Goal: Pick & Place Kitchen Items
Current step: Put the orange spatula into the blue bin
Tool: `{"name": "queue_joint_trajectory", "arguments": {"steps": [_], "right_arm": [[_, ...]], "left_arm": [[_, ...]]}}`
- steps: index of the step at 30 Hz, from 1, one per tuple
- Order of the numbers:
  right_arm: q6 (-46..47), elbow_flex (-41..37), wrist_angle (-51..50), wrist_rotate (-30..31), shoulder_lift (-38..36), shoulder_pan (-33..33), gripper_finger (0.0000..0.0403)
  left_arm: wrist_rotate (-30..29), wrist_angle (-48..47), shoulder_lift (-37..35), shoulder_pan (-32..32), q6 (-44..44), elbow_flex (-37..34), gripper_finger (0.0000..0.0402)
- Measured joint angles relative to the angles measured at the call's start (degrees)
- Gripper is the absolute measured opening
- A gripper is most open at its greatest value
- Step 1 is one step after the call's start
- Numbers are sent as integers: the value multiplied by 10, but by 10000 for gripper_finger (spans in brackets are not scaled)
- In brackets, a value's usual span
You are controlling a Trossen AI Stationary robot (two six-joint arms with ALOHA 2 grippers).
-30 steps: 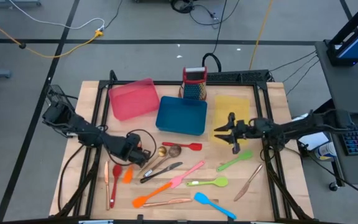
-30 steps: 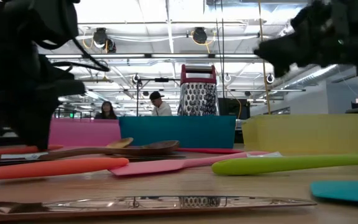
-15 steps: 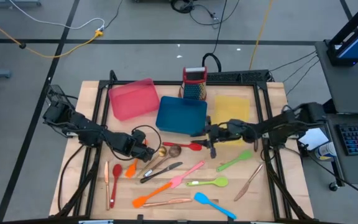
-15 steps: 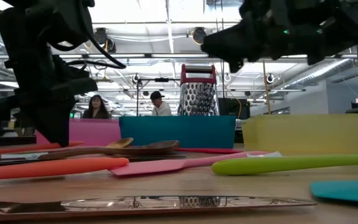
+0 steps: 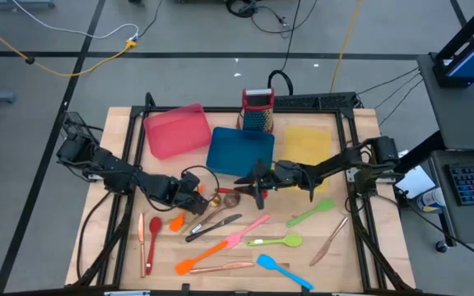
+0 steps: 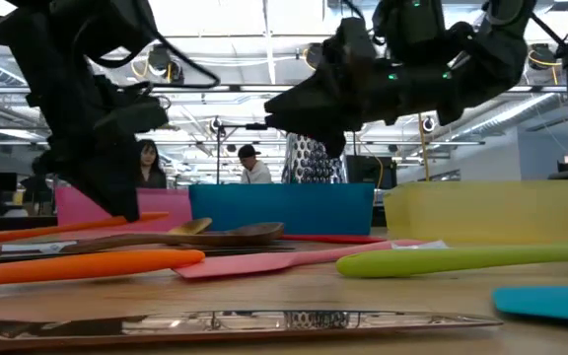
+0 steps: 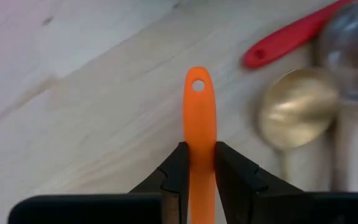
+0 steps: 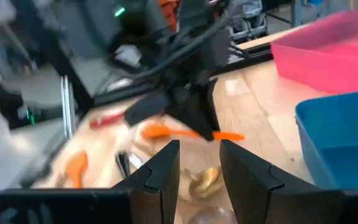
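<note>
Open-plan lab: ceiling ducts (image 6: 264,59), floor cables (image 5: 97,53).

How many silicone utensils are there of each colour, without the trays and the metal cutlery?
Orange: 2, the short orange utensil in the left gripper and the long orange spatula
Red: 2, the red spoon and the red spatula
Pink: 1, the pink spatula
Green: 2, the green spoon and the green spatula
Blue: 1, the blue spatula
Total: 8

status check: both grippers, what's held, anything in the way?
Left gripper shut on orange spatula, lifted off table. Right gripper open, empty, by blue tray. Both arms crowd the same spot.
</note>
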Motion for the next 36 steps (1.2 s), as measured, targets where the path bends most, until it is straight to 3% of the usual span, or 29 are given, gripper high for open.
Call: {"name": "queue_joint_trajectory", "arguments": {"steps": [7,16,25,36], "right_arm": [[137,22,-1,2,45,-10,112],[220,76,-3,1,114,-10,112],[159,84,-28,-2,66,-33,112],[-57,83,-143,-17,-27,-7,114]], "left_arm": [[-33,61,0,0,69,0,65],[-70,131,0,-1,168,0,64],[-75,162,0,-1,217,1,64],[-17,81,0,-1,286,1,72]]}}
